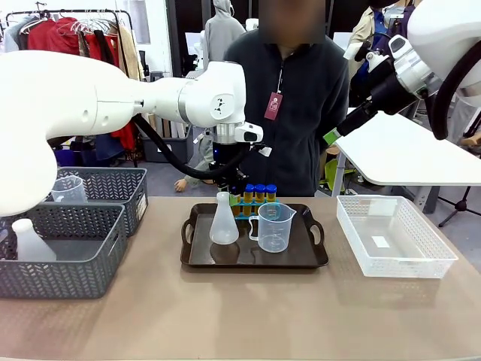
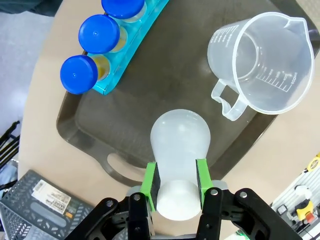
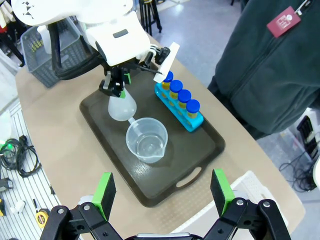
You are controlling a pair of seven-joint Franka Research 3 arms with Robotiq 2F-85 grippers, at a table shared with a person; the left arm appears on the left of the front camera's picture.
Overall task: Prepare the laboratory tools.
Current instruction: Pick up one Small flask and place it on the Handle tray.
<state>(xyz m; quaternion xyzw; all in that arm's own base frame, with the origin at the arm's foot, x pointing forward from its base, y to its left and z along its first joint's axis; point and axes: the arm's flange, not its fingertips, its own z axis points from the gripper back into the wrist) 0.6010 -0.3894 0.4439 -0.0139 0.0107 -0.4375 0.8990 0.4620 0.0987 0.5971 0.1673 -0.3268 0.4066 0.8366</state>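
Observation:
A white translucent conical flask point(image 2: 180, 135) stands upright on the dark tray point(image 1: 255, 259), left of centre. My left gripper point(image 2: 176, 192) comes down from above and is shut on the flask's neck, a green pad on each side; it shows from farther off as the left gripper point(image 3: 116, 85) over the flask point(image 3: 121, 107). Beside the flask point(image 1: 223, 222) stands a clear handled beaker point(image 1: 275, 226). Behind them, blue-capped tubes of yellow liquid point(image 1: 255, 194) sit in a blue rack point(image 3: 182, 117). My right gripper point(image 3: 162, 192) hangs high to the right of the tray, open and holding nothing.
Two grey baskets point(image 1: 64, 226) stand at the left; one holds another flask point(image 1: 30, 241), the other a beaker point(image 1: 68, 188). A white basket point(image 1: 394, 237) sits on the right. A person point(image 1: 289, 98) stands at the far side.

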